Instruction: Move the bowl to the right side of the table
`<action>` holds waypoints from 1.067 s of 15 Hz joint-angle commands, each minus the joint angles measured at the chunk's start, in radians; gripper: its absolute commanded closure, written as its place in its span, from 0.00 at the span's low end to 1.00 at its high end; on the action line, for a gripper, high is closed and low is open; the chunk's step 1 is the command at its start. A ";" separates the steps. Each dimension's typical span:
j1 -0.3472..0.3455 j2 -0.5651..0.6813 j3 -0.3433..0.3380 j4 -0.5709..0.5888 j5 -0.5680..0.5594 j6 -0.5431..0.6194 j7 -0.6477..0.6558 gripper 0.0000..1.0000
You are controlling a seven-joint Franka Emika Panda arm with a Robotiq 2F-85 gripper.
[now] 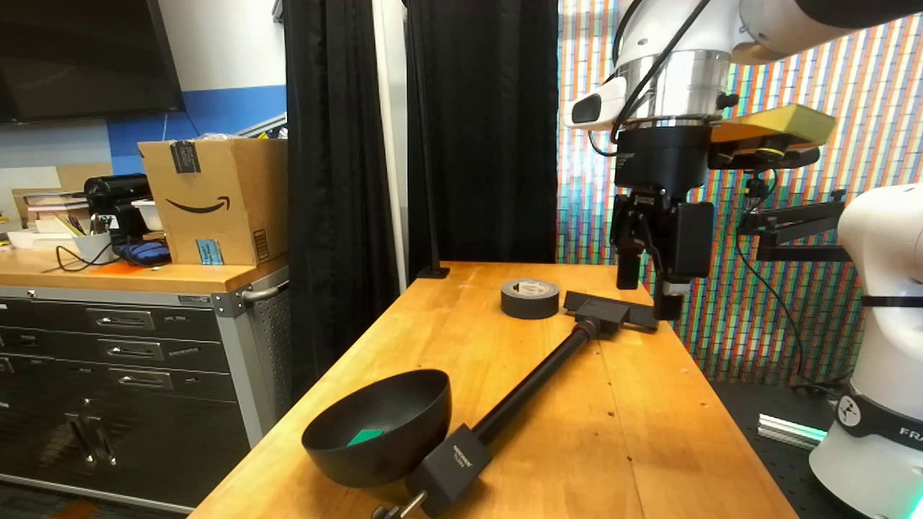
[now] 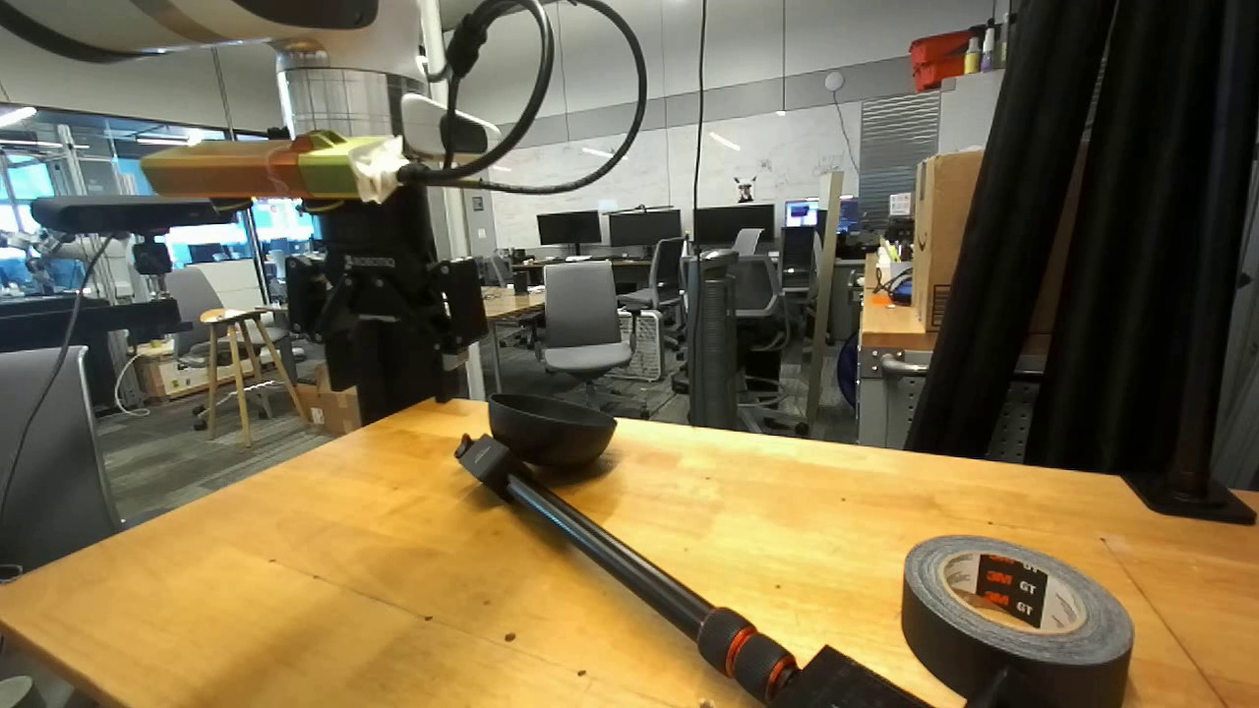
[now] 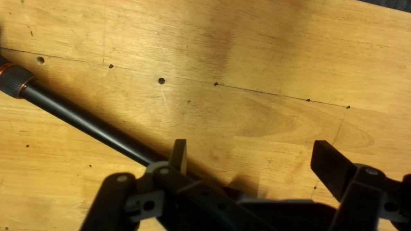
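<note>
Gripper [image 3: 250,150] spread, nothing held (black bowl [image 1: 383,425] well apart), so likely approach step; next, travel over it and lower to grasp.

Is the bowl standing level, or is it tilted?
Tilted. The bowl shows a sloping rim in both exterior views, higher on the side near the long black tool. Whether it leans on that tool, I cannot tell.
</note>
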 commanded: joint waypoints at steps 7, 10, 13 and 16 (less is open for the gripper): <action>0.000 0.000 0.000 0.002 0.000 -0.002 0.000 0.00; 0.000 0.000 0.000 0.002 0.000 -0.002 0.000 0.00; 0.000 0.005 0.000 0.000 0.000 -0.021 -0.003 0.00; -0.001 0.007 0.000 0.000 0.000 -0.030 -0.003 0.00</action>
